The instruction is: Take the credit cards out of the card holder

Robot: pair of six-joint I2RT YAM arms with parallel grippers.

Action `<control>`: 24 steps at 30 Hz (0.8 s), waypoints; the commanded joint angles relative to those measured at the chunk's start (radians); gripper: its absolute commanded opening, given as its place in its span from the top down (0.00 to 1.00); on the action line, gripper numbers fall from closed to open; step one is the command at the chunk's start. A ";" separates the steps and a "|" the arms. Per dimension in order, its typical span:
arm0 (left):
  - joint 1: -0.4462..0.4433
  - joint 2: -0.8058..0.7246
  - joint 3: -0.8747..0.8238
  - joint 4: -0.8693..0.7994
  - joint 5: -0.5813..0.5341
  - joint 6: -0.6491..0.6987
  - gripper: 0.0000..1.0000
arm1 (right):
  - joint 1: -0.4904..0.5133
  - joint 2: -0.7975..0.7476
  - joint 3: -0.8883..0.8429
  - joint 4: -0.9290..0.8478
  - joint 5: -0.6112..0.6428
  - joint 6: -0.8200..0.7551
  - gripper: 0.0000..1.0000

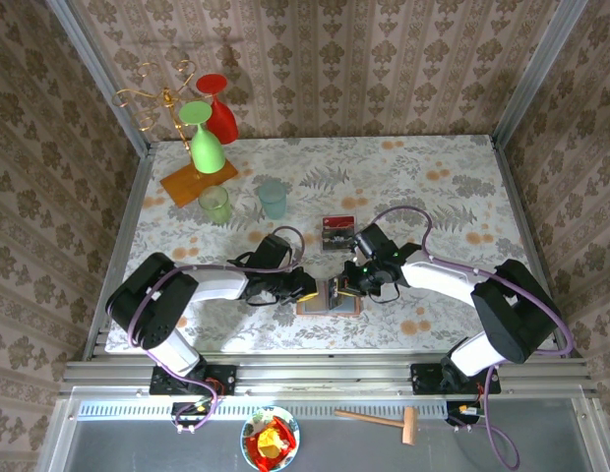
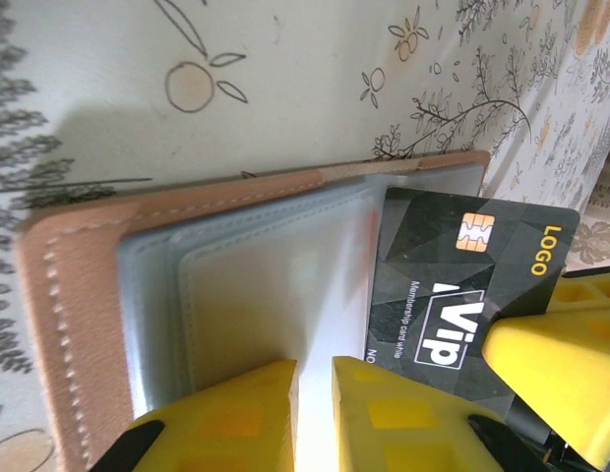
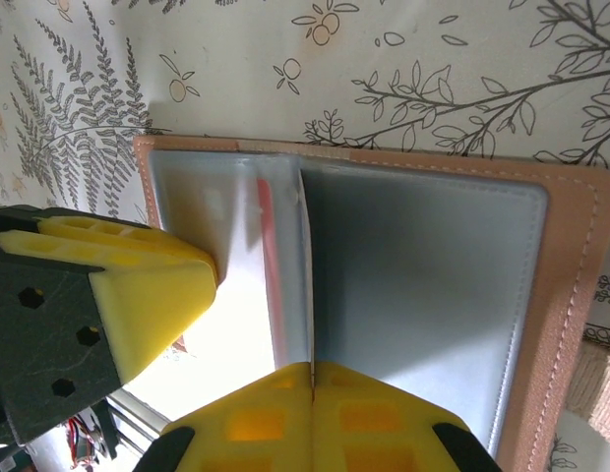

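1. Patterned wallpaper closes in a floral table (image 1: 453, 197). A glass rack (image 1: 197, 182) stands at its far left, well away from the work.
2. Both arms reach to the near middle of the table, where the card holder (image 1: 315, 308) lies open and flat, tan cover down and grey-blue pockets up.
3. The left gripper (image 2: 313, 379) stands narrow, its fingers part open over a pale pocket leaf. This is probably to hold the wallet steady against the pull.
4. The right gripper (image 3: 313, 379) is clamped tight on the black card (image 2: 462, 275), which sticks partway out of a pocket towards the right. From the right wrist the card shows only as a thin edge.
5. A second card (image 1: 336, 234), with a red band, lies on the table just beyond the holder, so it is out of the holder.
6. The fingers cover part of the card. The frosted pockets make it hard to tell whether more cards remain inside.
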 commanded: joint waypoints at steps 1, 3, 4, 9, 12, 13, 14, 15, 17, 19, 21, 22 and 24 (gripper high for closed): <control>0.012 -0.037 0.016 -0.046 -0.010 0.008 0.82 | 0.003 -0.022 0.044 -0.073 0.034 -0.034 0.93; 0.016 -0.044 0.028 -0.064 -0.010 0.018 0.81 | 0.002 -0.030 0.058 -0.100 0.044 -0.051 0.93; 0.018 -0.046 0.029 -0.068 -0.011 0.021 0.81 | -0.001 -0.035 0.067 -0.112 0.049 -0.061 0.93; 0.031 -0.068 0.026 -0.076 -0.007 0.026 0.81 | -0.026 -0.046 0.109 -0.187 0.069 -0.130 0.93; 0.043 -0.088 0.016 -0.076 -0.007 0.029 0.80 | -0.045 -0.052 0.137 -0.225 0.083 -0.203 0.94; 0.046 -0.095 0.012 -0.074 -0.008 0.029 0.79 | -0.051 -0.052 0.143 -0.234 0.087 -0.237 0.94; 0.051 -0.100 0.008 -0.072 -0.008 0.030 0.79 | -0.054 -0.053 0.150 -0.242 0.086 -0.270 0.93; 0.056 -0.107 0.003 -0.072 -0.009 0.030 0.79 | -0.056 -0.053 0.161 -0.246 0.085 -0.316 0.94; 0.067 -0.122 -0.007 -0.072 -0.008 0.032 0.78 | -0.058 -0.052 0.180 -0.287 0.081 -0.415 0.94; 0.077 -0.137 -0.021 -0.072 -0.011 0.037 0.78 | -0.058 -0.046 0.206 -0.315 0.076 -0.529 0.95; 0.088 -0.150 -0.033 -0.076 -0.012 0.042 0.78 | -0.059 -0.031 0.233 -0.350 0.087 -0.627 0.96; 0.095 -0.156 -0.040 -0.078 -0.012 0.044 0.78 | -0.061 -0.017 0.251 -0.375 0.094 -0.676 0.96; 0.104 -0.164 -0.051 -0.083 -0.013 0.051 0.77 | -0.061 0.007 0.283 -0.415 0.105 -0.768 0.98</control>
